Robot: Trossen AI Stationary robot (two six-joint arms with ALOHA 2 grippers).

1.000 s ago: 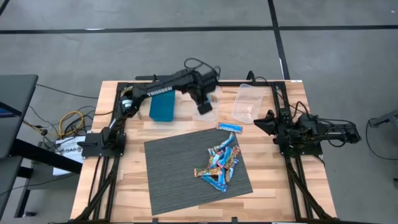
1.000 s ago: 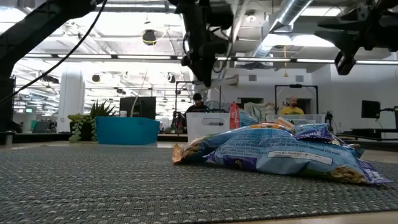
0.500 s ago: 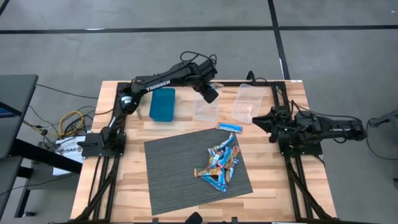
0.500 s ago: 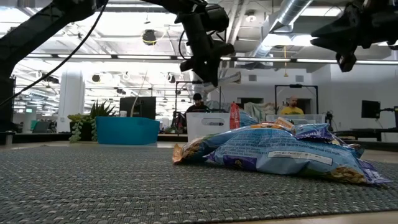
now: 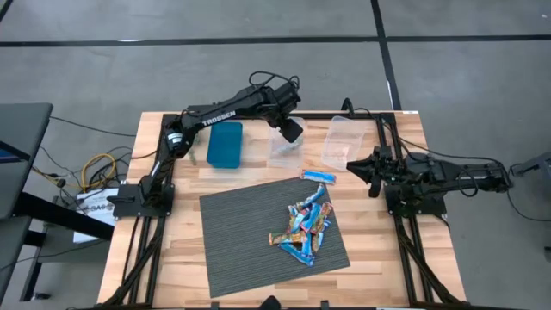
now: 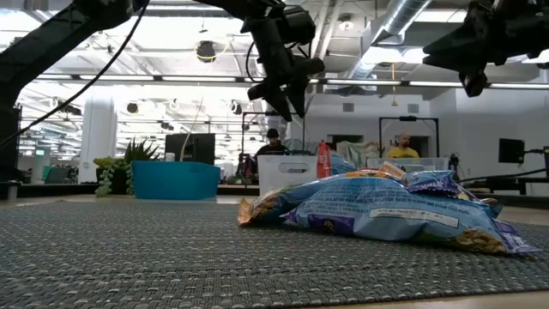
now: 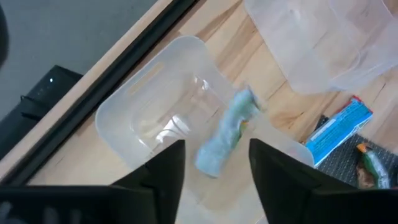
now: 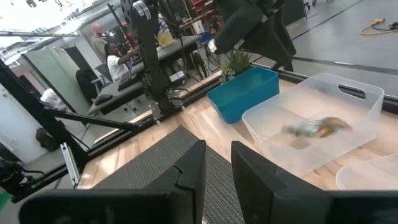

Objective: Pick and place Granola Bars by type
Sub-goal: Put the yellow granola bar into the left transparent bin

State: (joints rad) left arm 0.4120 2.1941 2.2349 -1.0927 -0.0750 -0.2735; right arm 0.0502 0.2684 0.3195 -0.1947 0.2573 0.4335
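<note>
My left gripper (image 5: 291, 131) (image 7: 217, 148) hangs open above the nearer clear tub (image 5: 285, 148). A blue-white granola bar (image 7: 227, 134) shows blurred between and beyond its fingers, inside the tub's outline, touching neither finger; the right wrist view shows the bar (image 8: 317, 127) in that tub. The remaining granola bars (image 5: 306, 226) (image 6: 377, 210), blue-white and orange, lie heaped on the grey mat. One blue bar (image 5: 318, 176) lies alone on the wood at the mat's far edge. My right gripper (image 5: 357, 166) (image 8: 218, 152) hovers near the table's right side, fingers slightly apart, holding nothing.
A blue rectangular tray (image 5: 225, 143) sits left of the tub. A second clear tub (image 5: 342, 142) stands toward the far right corner. The grey mat (image 5: 241, 241) covers the table's middle and near part. People sit in the room behind the table.
My left gripper has swung from the tub's near side toward the table's far edge and a little right, and is still moving over the tub. The blue-white bar now shows blurred in the tub below it. My right arm has stretched slightly toward the table's left.
</note>
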